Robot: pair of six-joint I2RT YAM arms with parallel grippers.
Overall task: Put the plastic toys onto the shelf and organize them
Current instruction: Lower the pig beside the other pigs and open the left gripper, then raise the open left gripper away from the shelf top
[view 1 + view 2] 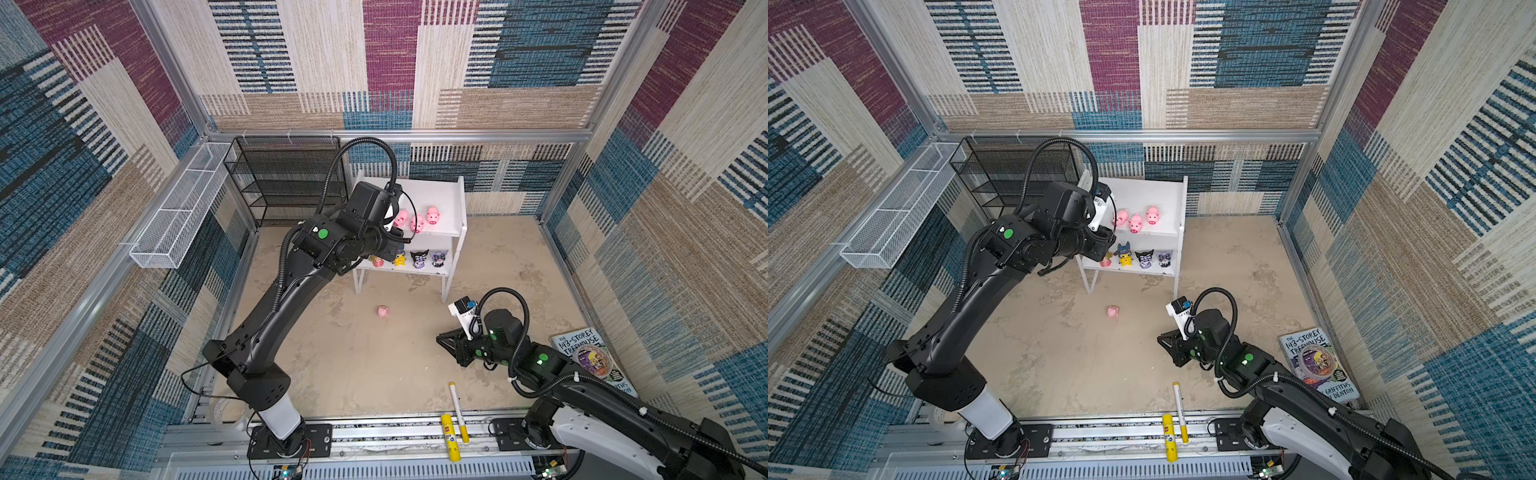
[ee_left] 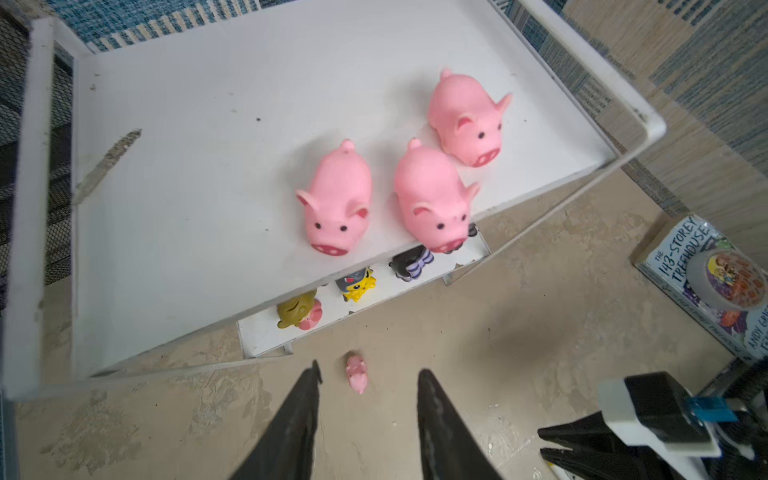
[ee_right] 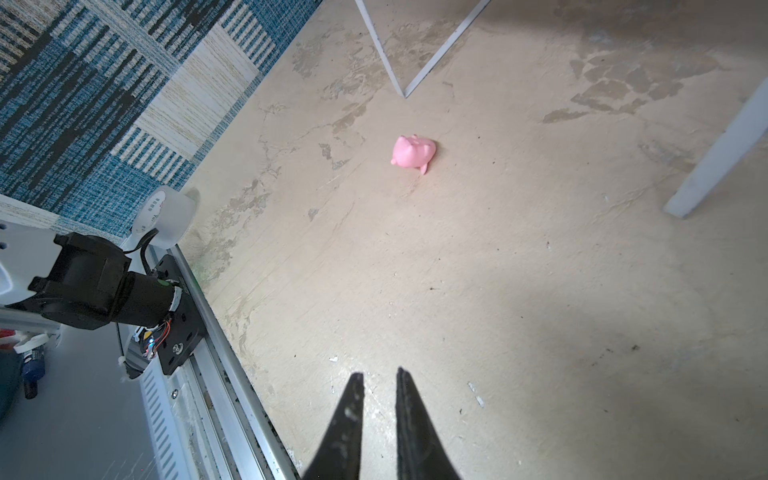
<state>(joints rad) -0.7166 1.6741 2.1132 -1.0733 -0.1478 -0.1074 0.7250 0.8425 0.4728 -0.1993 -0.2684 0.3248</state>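
Shelf: we find the white two-tier shelf (image 1: 432, 193) at the back wall, just beside the black mesh rack (image 1: 286, 178).
Top tier: we count three pigs standing close together, snouts to the front: left pig (image 2: 338, 199), middle pig (image 2: 436, 199), right pig (image 2: 467, 116).
Lower tier: in a row we see the blond doll (image 1: 1106, 261), the hooded yellow figure (image 1: 1124, 254), a black-and-purple figure (image 1: 1145, 258) and a second black-and-purple figure (image 1: 1165, 257).
Stray pig: we see the stray pig (image 3: 413, 153) on its side on the bare floor (image 1: 374, 365), in front of the shelf and apart from its legs.
Left gripper: we place the left gripper (image 2: 370, 369) raised in front of the top tier, fingers parted and empty. In the left wrist view the stray pig shows far below, between the tips, untouched.
Right gripper: the right gripper (image 3: 379, 374) is low over the floor, fingers drawn together, empty. The stray pig lies ahead of its tips, well apart, toward the shelf.
Clutter: marker (image 1: 458, 409) and yellow tube (image 1: 450, 436) at the front rail, book (image 1: 577, 343) by the right wall.
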